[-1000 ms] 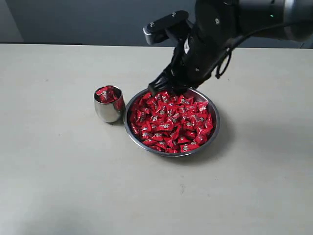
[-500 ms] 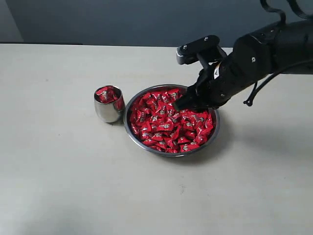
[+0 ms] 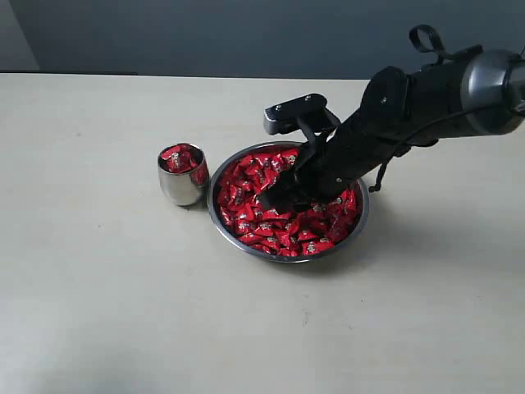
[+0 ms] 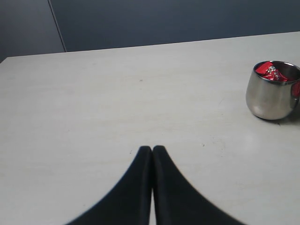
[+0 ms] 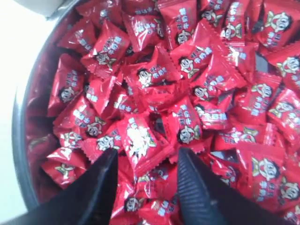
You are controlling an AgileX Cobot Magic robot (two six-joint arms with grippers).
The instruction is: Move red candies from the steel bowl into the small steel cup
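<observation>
Partly open and empty, my right gripper [image 5: 144, 161] straddles one of the red candies [image 5: 139, 138] in the steel bowl [image 3: 280, 257]; closing may snag neighbours or slip off.

The pale table [image 3: 98, 312] bears the steel bowl [image 3: 271, 257] and small steel cup [image 3: 180, 187] (just beside it).

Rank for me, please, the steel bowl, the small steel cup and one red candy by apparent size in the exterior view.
1. steel bowl, clearly largest.
2. small steel cup, beside it at similar distance.
3. red candy, far smaller than either.
</observation>
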